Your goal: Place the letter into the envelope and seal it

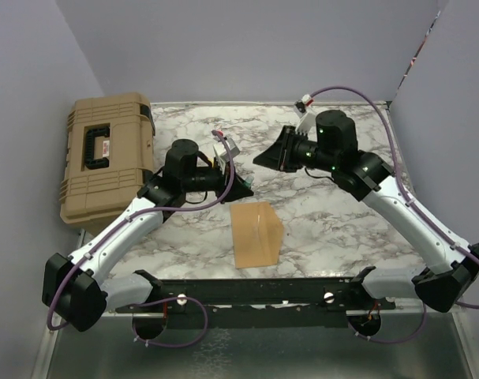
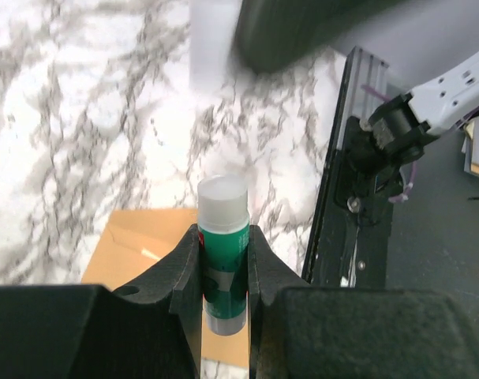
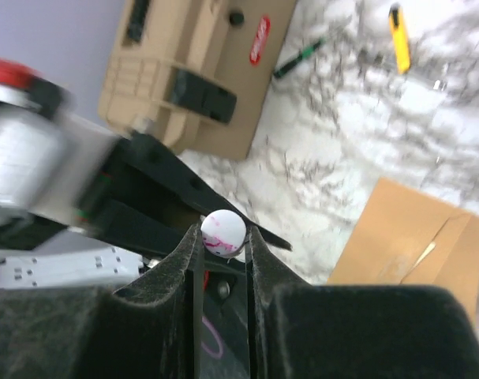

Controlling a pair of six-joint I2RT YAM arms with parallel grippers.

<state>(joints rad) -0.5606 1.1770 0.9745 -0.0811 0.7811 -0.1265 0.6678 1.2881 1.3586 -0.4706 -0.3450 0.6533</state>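
Note:
My left gripper [image 2: 223, 231] is shut on a green glue stick [image 2: 223, 264], whose uncapped white end [image 2: 223, 197] sticks out past the fingertips. It hangs over the tan envelope [image 2: 136, 245]. In the right wrist view the round white cap end [image 3: 222, 229], smeared with pink, sits between the tips of my right gripper [image 3: 222, 238], which is closed on it. Seen from above, the left gripper [image 1: 244, 188] and right gripper [image 1: 260, 161] are close together above the envelope [image 1: 255, 235], which lies on the marble table. The letter is hidden.
A tan tool case [image 1: 105, 162] stands at the table's left edge. A yellow cutter [image 3: 398, 28] and a green-and-black pen [image 3: 298, 59] lie on the marble. The black mounting rail [image 1: 263, 292] runs along the near edge.

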